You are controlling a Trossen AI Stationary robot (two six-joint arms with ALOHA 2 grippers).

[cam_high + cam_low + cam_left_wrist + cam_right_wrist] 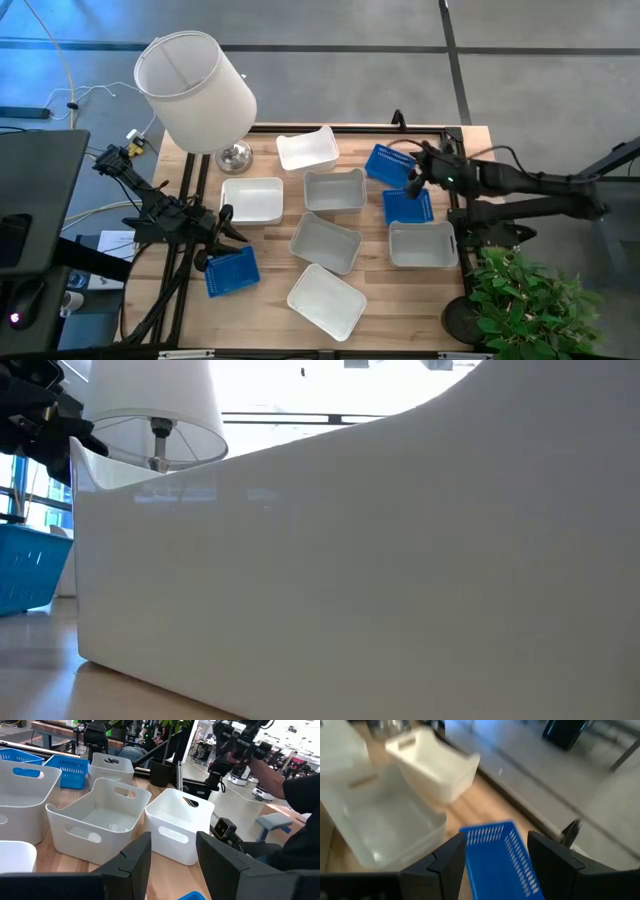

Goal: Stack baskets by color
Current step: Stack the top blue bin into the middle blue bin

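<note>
Blue basket [389,163] at the far right of the table, right gripper [416,184] over it with fingers part-open, nothing held.

Looks light, stiff, slick plastic, so I'd pinch a slotted wall or rim. Second blue basket [408,206] sits right beside it, third blue basket [232,271] by the left gripper [226,228], part-open and empty. White baskets [334,190] crowd the middle, the lamp [197,90] stands at the back left.

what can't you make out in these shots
- Low view: one white basket fills the frame and hides most of the table behind it.
- High view: the lampshade covers the table corner beneath it.
- Right wrist view: blurred; the blue basket is cut off by the bottom edge.
</note>
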